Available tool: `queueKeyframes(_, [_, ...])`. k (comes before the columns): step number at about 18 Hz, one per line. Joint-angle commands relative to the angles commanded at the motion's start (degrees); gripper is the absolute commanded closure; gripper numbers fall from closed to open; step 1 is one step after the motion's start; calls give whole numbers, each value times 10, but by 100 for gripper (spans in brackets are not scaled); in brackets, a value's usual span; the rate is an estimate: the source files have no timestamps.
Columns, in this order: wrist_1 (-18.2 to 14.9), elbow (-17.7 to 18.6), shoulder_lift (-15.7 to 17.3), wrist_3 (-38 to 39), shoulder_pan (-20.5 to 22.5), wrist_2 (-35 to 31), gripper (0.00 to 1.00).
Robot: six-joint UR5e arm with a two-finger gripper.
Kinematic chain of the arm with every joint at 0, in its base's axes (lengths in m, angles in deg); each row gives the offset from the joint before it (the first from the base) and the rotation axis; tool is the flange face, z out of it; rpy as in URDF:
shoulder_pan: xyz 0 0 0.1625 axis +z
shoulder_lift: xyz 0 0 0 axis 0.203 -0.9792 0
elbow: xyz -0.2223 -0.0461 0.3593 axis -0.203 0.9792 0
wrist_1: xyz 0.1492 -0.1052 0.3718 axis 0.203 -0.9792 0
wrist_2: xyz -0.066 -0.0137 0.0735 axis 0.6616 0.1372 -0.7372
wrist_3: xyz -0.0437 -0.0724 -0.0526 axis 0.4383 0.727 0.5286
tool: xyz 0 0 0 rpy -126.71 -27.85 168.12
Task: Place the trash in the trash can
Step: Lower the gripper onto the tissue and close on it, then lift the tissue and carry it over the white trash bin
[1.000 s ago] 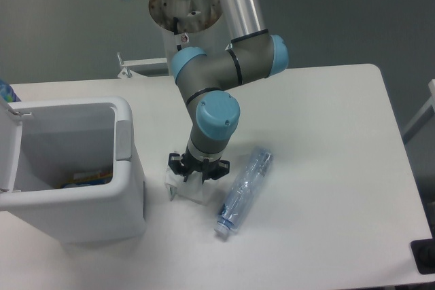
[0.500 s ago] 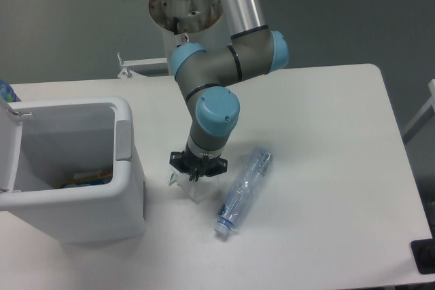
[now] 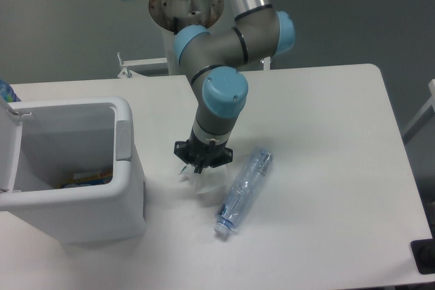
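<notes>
Plastic bottle (image 3: pixel 243 191) lies diagonally, cap near-left.

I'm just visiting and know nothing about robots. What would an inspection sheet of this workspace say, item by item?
Surface: white table, mostly bare.
Job's things: crumpled white wrapper directly under the gripper, seemingly lifted slightly; clear plastic bottle lying on its side to the right of the wrapper, cap toward the front edge; white trash can at left, lid open.
Clutter: colourful items already inside the can, too small to identify.
Gripper: gripper pointing down onto the wrapper; grasp cannot be confirmed.
Cables: nothing seen.
Surroundings: grey floor; arm's round base behind the table; dark object at the lower right edge.
</notes>
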Motion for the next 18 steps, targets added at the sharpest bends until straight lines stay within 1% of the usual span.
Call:
queueKeyframes(2, [0, -18, 14, 1, 10, 31, 87])
queueKeyframes(4, [0, -38, 34, 6, 29, 87, 87])
queueKeyframes(6, [0, -54, 42, 10, 46, 135, 87])
queueKeyframes(8, [2, -71, 52, 23, 60, 157, 87])
queueKeyframes(10, [7, -96, 52, 51, 64, 171, 85])
queueKeyframes(13, [7, -153, 52, 118, 76, 187, 85])
queueKeyframes(15, [7, -185, 47, 145, 83, 199, 85])
queueKeyframes(18, [9, -207, 48, 157, 82, 224, 85])
